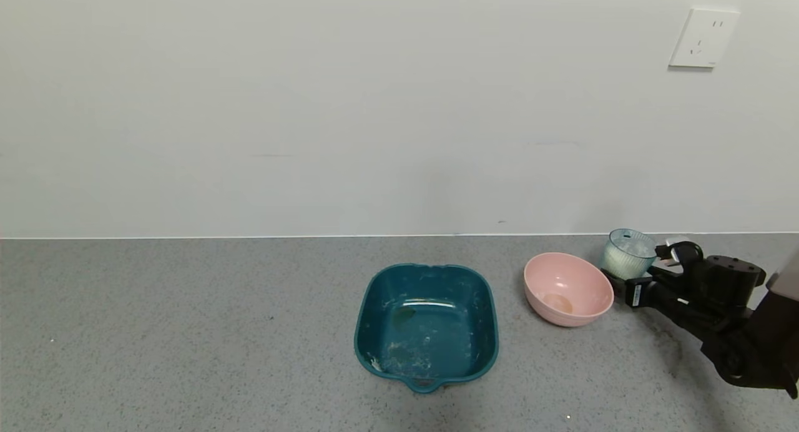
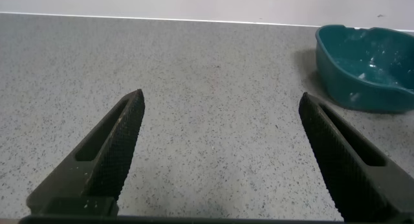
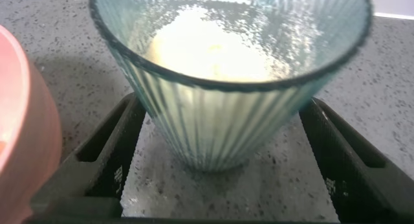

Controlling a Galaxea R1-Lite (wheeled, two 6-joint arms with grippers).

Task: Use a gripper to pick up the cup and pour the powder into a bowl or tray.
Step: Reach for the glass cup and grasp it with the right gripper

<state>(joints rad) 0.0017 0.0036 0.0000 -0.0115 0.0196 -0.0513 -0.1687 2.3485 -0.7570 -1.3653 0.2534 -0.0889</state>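
The cup (image 1: 627,253), a pale blue-green ribbed tumbler, stands upright on the grey counter at the far right, behind the pink bowl. It holds a heap of white powder (image 3: 207,49). My right gripper (image 1: 633,271) is open, with one finger on each side of the cup's lower part (image 3: 194,130); in the right wrist view (image 3: 221,102) both fingers stand apart from its base. The dark teal basin (image 1: 431,267) sits in the middle of the counter and has only powder smears inside. My left gripper (image 2: 221,96) is open and empty over bare counter, to the left of the basin (image 2: 362,75).
A round pink bowl (image 1: 529,282) stands between the basin and the cup, close to my right gripper; it also shows in the right wrist view (image 3: 19,120). The white wall with a socket (image 1: 702,37) rises just behind the counter.
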